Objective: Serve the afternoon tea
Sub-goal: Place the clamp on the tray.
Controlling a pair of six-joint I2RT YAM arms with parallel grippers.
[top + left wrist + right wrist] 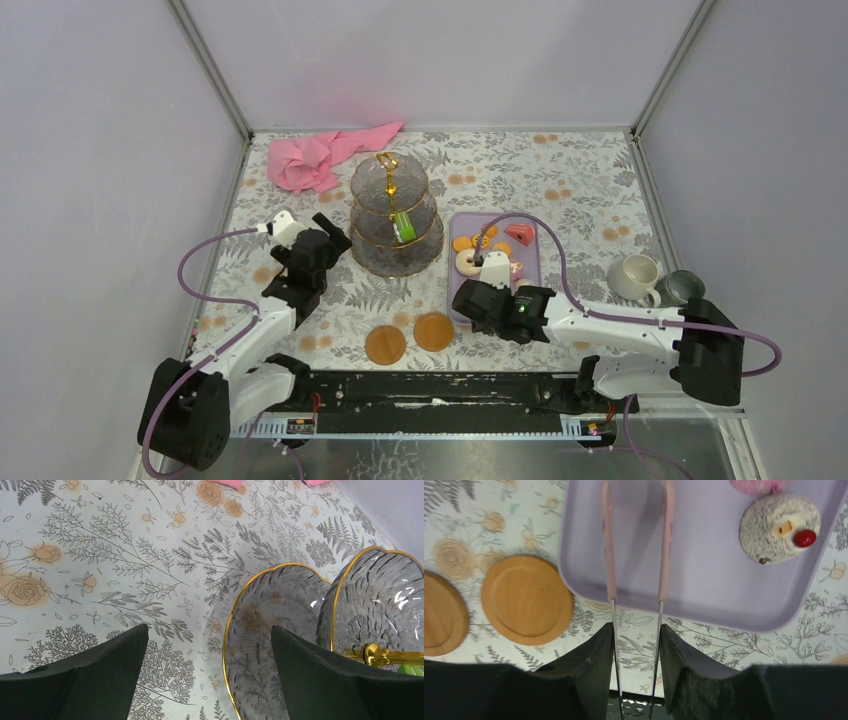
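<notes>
White links [620,322], purple cables [520,216], black left gripper [335,232] and right gripper [636,640]

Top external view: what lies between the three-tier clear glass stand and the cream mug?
The lilac rectangular tray, carrying small toy pastries, shown in the top view.

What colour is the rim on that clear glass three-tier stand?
The stand's rim is gold; left wrist view shows it best.

No legible text, label, brand, number or sign on anything here
</notes>
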